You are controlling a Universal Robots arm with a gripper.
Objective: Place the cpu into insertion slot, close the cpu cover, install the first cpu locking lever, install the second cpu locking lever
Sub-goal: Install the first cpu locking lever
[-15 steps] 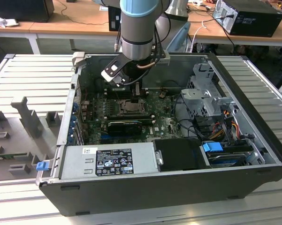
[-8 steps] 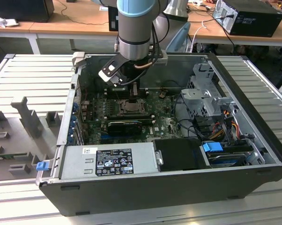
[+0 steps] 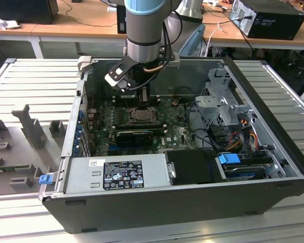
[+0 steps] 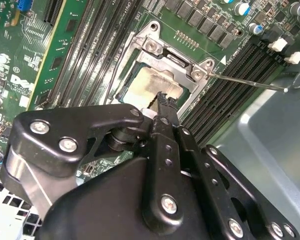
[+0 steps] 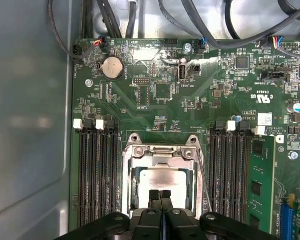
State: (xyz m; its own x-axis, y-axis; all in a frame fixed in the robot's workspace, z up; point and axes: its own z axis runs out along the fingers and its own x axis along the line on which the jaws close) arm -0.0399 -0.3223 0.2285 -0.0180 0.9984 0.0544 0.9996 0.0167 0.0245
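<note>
Gripper (image 5: 160, 195) closed, empty, tips just over cpu (image 5: 164, 177).
Seated in slot (image 5: 134, 187) under cover (image 5: 159, 152), directly beneath tips; probably light, stiff, fragile: handled by opposite edges, never contact side.

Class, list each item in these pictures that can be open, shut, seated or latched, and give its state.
computer case: open, side panel off.
cpu cover: lowered flat.
cpu: seated beneath the cover, face showing through its window.
locking lever: unlatched, sticking out sideways.
end effector: shut, tips over the cpu.
</note>
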